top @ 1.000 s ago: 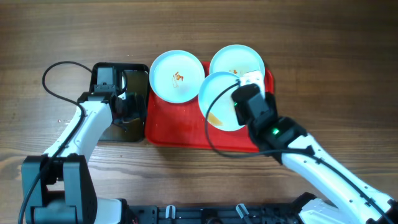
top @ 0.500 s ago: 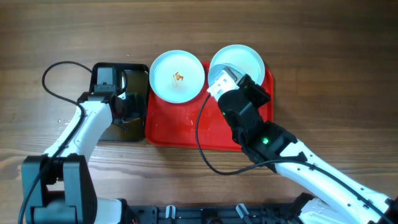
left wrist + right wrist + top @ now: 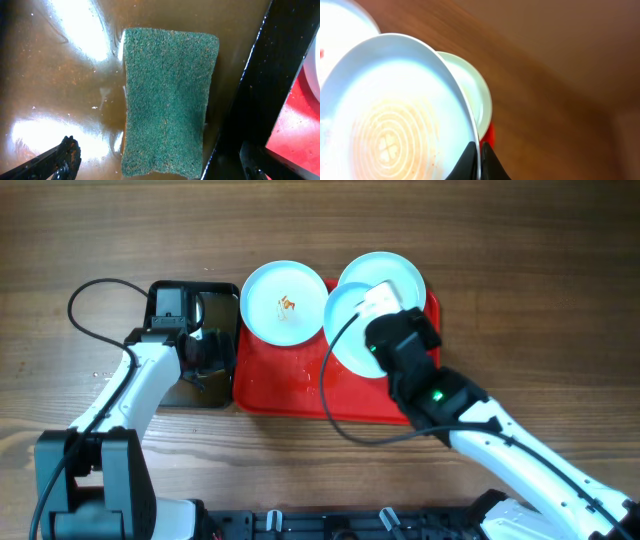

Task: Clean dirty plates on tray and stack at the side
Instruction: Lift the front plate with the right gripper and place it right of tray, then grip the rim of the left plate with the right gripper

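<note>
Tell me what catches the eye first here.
The right gripper pinches the rim of a faintly stained plate above the red tray. Left of it, another plate shows an orange smear; the left gripper hangs open over a green sponge in brown water.

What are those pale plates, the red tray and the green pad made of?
The plates look like smooth plastic or melamine, perhaps ceramic; the thin rim of the held plate hints at plastic. The tray seems to be moulded plastic, with a grainy base. The pad is a coarse, fibrous scouring sponge, its surface rough and matted.
</note>
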